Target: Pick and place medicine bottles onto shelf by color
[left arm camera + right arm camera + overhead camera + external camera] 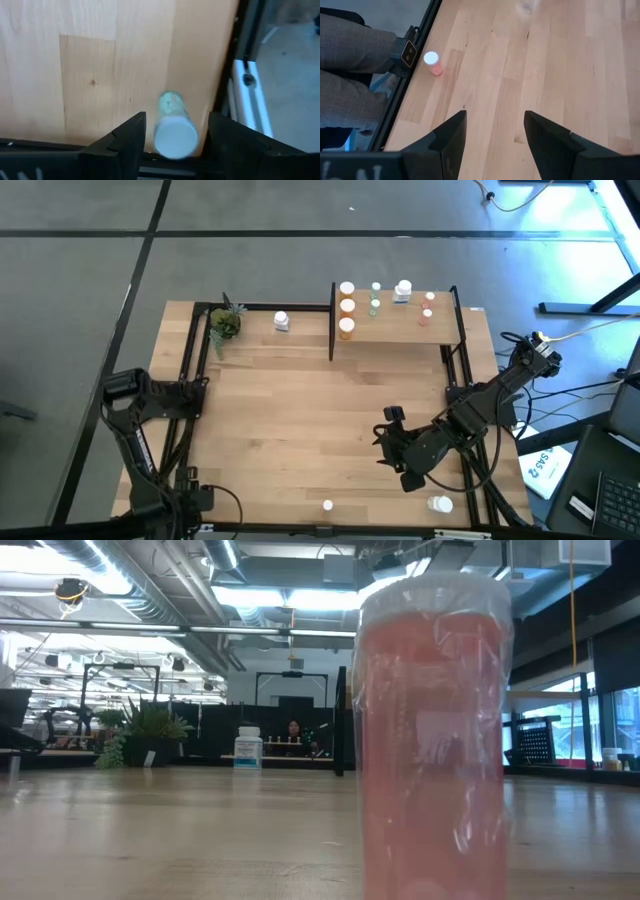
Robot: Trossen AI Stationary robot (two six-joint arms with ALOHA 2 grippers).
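Observation:
A green medicine bottle (pixel 172 125) with a white cap stands upright on the table near its left edge. My left gripper (pixel 176 137) points down over it, open, with one finger on each side and a small gap to each. In the high view the left arm (pixel 185 395) hides this bottle. My right gripper (pixel 395 445) hangs open above the table's right half and holds nothing. A pinkish bottle (pixel 432 62) stands near the table's near edge. The shelf (pixel 395 330) at the far right carries orange (pixel 346 306), green (pixel 375 306), white (pixel 403 290) and pinkish (pixel 426 316) bottles.
A white bottle (pixel 281 321) and a small potted plant (pixel 225 323) stand at the far left-centre. Another white bottle (pixel 440 503) stands near the near right corner. A black frame (pixel 240 60) runs along the table's left edge. A person's legs (pixel 350 60) show beyond the near edge.

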